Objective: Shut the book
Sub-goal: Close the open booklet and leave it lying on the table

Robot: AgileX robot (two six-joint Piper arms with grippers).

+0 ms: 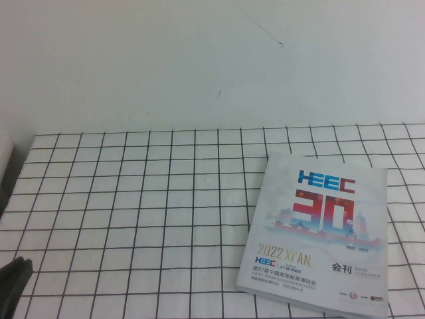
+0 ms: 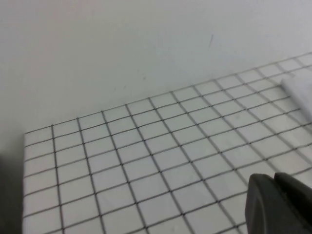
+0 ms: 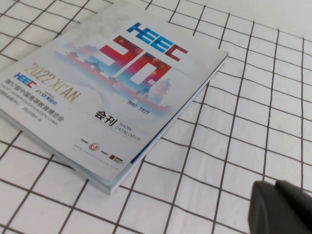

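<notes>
I am looking at a table (image 1: pixel 133 199) covered in white with a grid of thin black lines. The book (image 1: pixel 319 232) is showing a pale grey-white cover with blue HEEC lettering, a big red 30 over a blue-and-red skyline, gold 2022 XI'AN and small black print. My left gripper (image 1: pixel 13 282), at the table's near left corner, is showing black. My right gripper (image 3: pixel 282 207), beside the book, is showing dark grey. The wall (image 1: pixel 199 60) is showing plain white with faint dark marks.
</notes>
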